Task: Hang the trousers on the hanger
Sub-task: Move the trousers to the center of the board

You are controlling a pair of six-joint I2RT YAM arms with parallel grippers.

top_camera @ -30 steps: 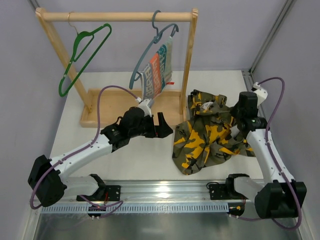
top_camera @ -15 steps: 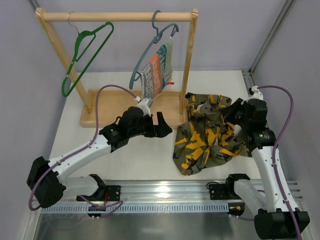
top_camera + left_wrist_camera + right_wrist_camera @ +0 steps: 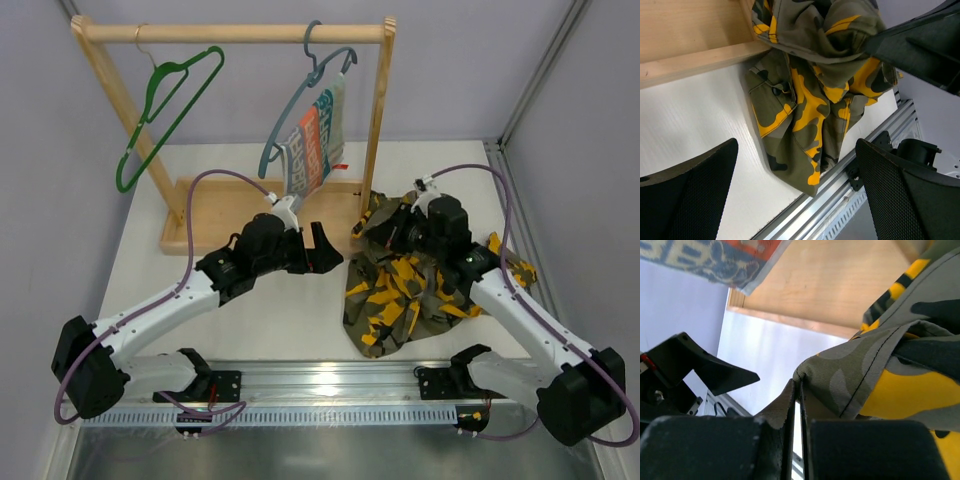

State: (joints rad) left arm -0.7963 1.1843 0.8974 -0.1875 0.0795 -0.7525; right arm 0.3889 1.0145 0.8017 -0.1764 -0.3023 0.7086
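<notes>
The camouflage trousers (image 3: pixel 405 290) are bunched on the table at centre right, partly lifted. My right gripper (image 3: pixel 392 232) is shut on a fold of them; in the right wrist view the fabric (image 3: pixel 880 365) is pinched at the fingertips (image 3: pixel 799 390). My left gripper (image 3: pixel 322 250) is open and empty, just left of the trousers; the left wrist view shows the trousers (image 3: pixel 805 100) ahead between its wide-apart fingers. The green hanger (image 3: pixel 165 115) hangs from the wooden rail (image 3: pixel 235 33) at the far left, away from both grippers.
A grey-blue hanger (image 3: pixel 300 110) with a striped cloth (image 3: pixel 315 140) hangs on the rail's right side. The rack's wooden base (image 3: pixel 215 215) and right post (image 3: pixel 376 120) stand just behind the trousers. A metal rail (image 3: pixel 330 385) runs along the near edge.
My right gripper has moved left and toward the rack with the trousers in it, dragging the fabric leftward and bunching it. The left arm has barely moved.
</notes>
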